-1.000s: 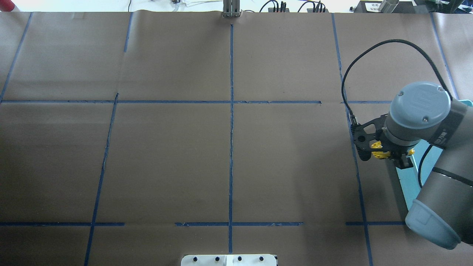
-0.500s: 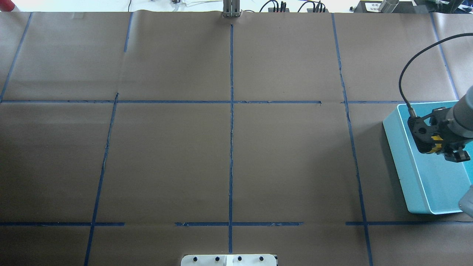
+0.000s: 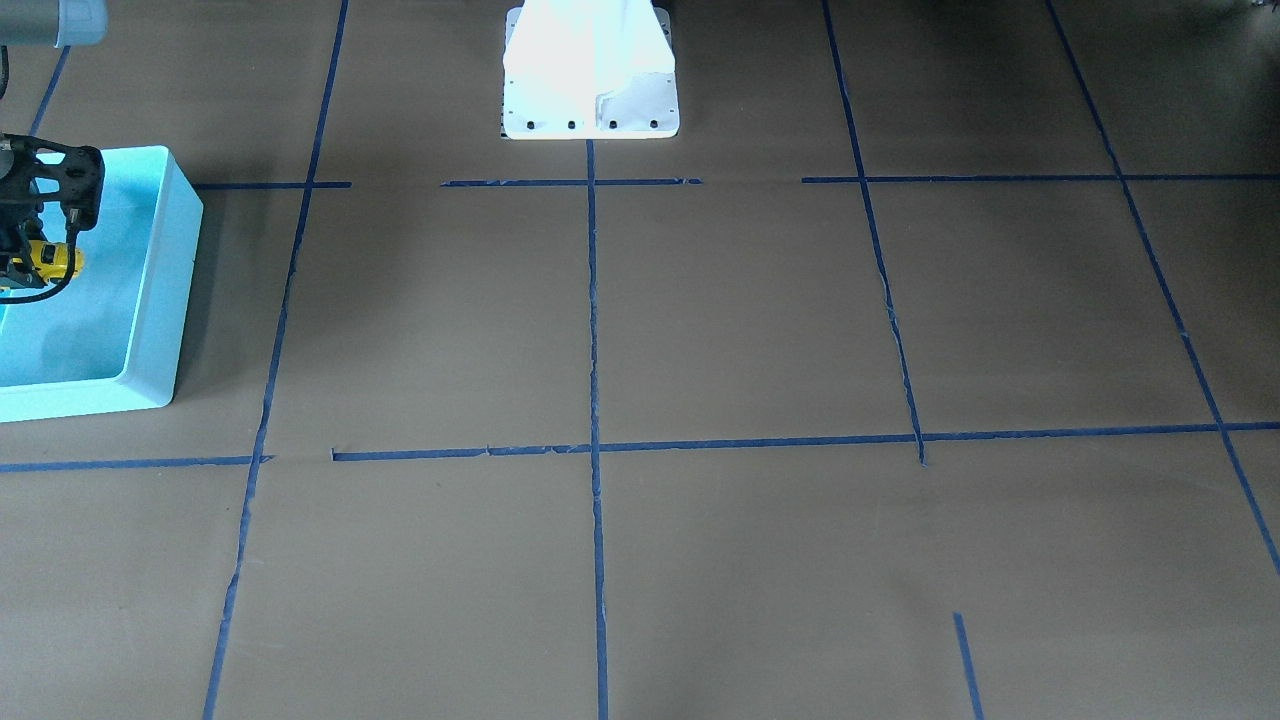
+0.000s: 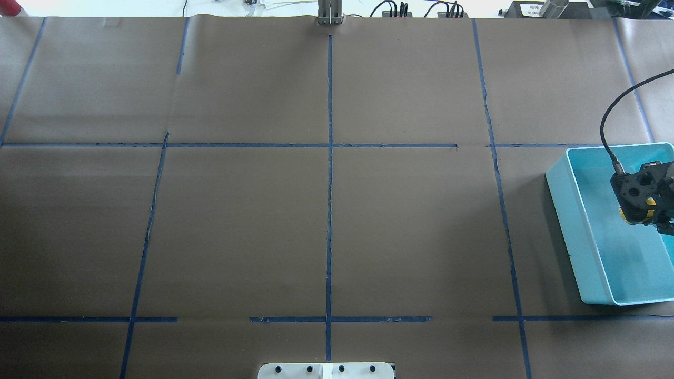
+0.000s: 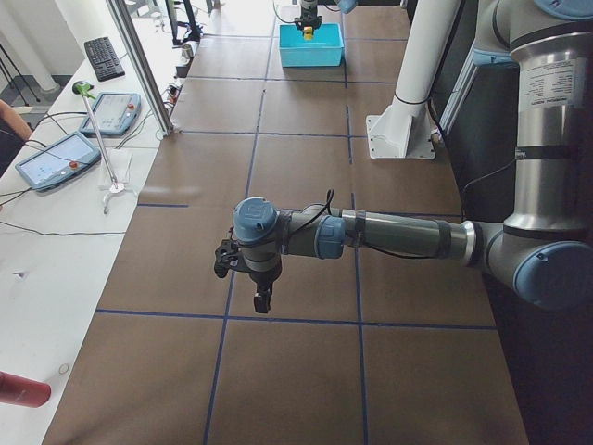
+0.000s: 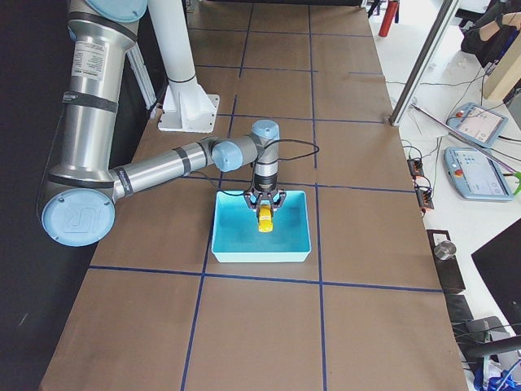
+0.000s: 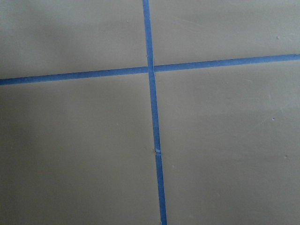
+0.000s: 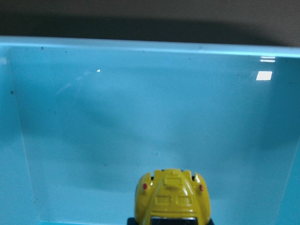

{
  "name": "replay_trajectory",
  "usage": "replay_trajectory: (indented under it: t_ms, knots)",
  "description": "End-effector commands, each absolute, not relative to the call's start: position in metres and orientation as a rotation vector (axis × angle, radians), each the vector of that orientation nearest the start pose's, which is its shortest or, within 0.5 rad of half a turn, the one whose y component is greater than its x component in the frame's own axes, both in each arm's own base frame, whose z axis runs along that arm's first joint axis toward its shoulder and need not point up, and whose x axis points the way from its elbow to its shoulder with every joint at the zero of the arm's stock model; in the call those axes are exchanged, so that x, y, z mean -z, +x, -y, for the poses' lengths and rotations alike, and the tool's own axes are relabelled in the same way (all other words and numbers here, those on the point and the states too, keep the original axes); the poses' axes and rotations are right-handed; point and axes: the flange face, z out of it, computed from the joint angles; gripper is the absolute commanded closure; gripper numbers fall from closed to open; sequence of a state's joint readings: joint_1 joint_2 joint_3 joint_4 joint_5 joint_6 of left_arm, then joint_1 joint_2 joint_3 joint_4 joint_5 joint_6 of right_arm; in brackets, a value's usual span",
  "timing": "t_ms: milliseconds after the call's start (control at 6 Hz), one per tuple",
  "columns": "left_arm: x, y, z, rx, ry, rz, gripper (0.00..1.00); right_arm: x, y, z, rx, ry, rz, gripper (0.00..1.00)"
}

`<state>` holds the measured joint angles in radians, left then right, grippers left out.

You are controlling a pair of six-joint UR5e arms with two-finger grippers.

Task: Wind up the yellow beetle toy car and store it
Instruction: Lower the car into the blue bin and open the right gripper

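Observation:
The yellow beetle toy car (image 8: 172, 194) is held in my right gripper (image 4: 652, 213), which is shut on it. The car hangs over the inside of the turquoise bin (image 4: 574, 221) at the table's right end, above the bin's floor. The car shows in the front-facing view (image 3: 55, 262) over the bin (image 3: 160, 300), and in the exterior right view (image 6: 265, 220) above the bin (image 6: 260, 254). My left gripper (image 5: 262, 301) hangs over bare brown paper at the far left, seen only in the exterior left view; I cannot tell if it is open or shut.
The table is covered in brown paper with blue tape lines (image 4: 329, 158). The white robot base (image 3: 590, 70) stands at the near middle edge. Operator tablets (image 5: 56, 158) lie on a side table beyond the far edge.
My right arm has moved to the right with the car, from the bin's left edge to over the bin's inside. The bin now shows uncovered.

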<state>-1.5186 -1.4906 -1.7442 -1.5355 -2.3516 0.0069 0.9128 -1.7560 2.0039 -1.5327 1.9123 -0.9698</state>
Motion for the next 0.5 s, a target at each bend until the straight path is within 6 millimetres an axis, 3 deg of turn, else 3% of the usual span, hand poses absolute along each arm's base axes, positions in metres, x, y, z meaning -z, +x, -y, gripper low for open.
replay_trajectory:
  t_ms: [0, 333]
  knots:
    - [-0.615, -0.0392, 0.4623, -0.079, 0.036, -0.782, 0.0, -0.565, -0.1886, 0.4049, 1.643, 0.34, 0.337, 0.9]
    - [-0.6149, -0.039, 0.4622, -0.079, 0.036, -0.783, 0.0, -0.5739, -0.1956, 0.4064, 1.644, 0.325, 0.38, 0.88]
